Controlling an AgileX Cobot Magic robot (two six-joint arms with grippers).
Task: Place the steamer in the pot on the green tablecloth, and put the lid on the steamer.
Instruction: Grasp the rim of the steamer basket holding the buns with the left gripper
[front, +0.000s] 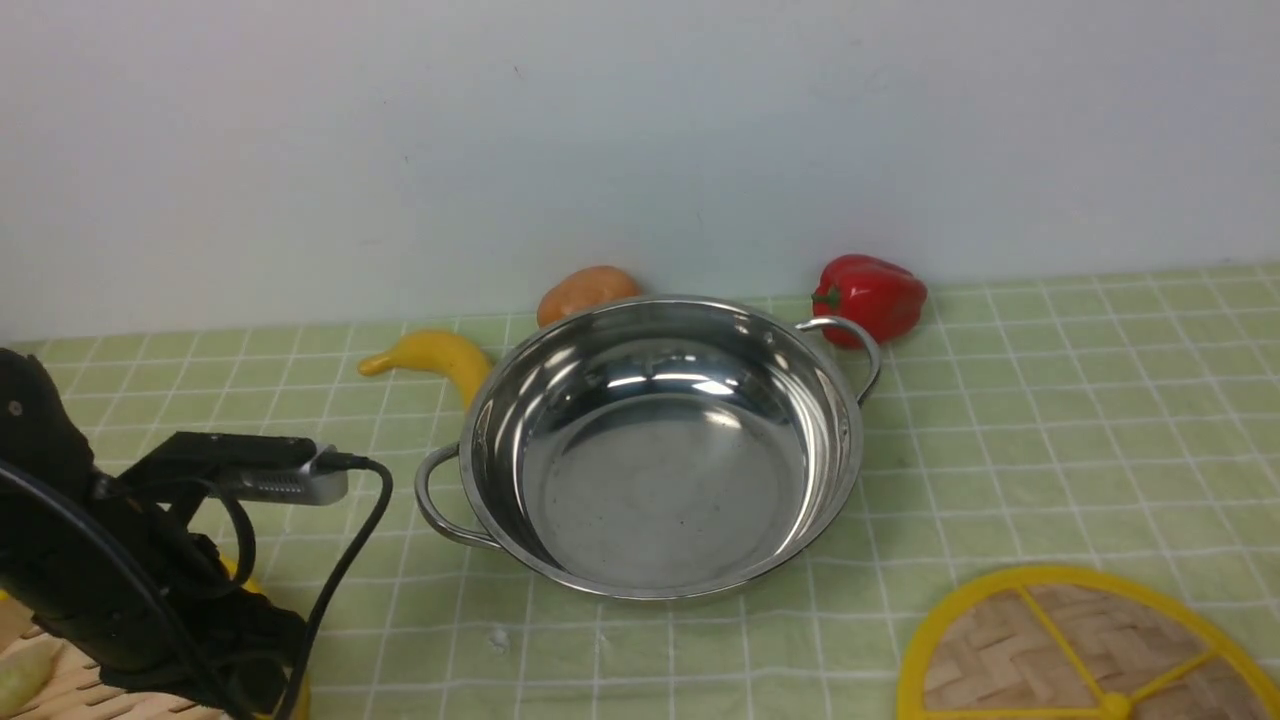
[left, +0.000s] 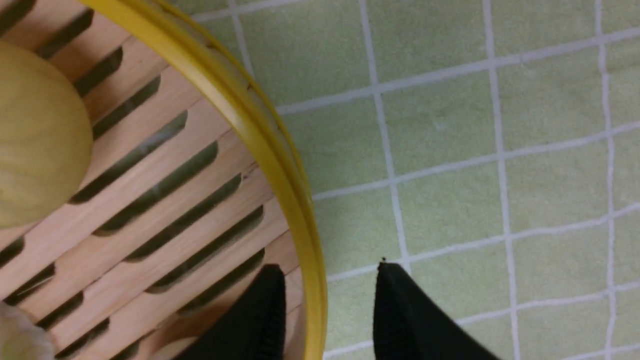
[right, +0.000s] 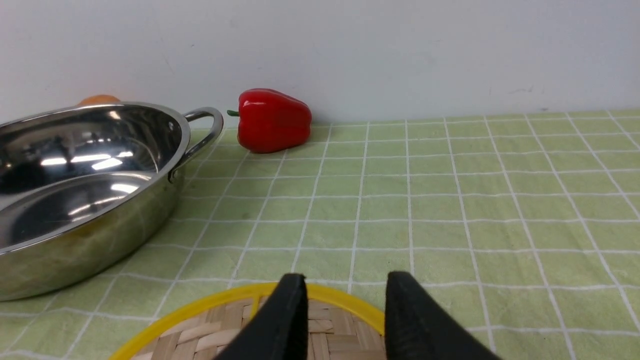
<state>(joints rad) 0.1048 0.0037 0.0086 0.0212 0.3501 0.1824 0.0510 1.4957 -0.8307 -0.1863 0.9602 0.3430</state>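
**Now: time to grab**

My left gripper (left: 330, 267) is open, one finger each side of the yellow rim of the round bamboo steamer (left: 272, 145), near left on the green checked tablecloth (front: 1050, 420). The steamer sits open side up. It is round, so it has no long side. Next I squeeze, lift and carry it to the shiny steel pot (front: 650, 480). My right gripper (right: 345, 280) is open over the flat woven lid (front: 1000, 650).

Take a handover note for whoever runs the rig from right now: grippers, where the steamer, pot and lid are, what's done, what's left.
Left gripper: open, fingers straddling the steamer rim, not clamped.
Right gripper: open, over the lid.
Pot: empty, mid-tablecloth; steamer near-left of it, lid near-right, both on the cloth.
Done: nothing placed yet.
To do: grip steamer, set it in pot, then lid on top.
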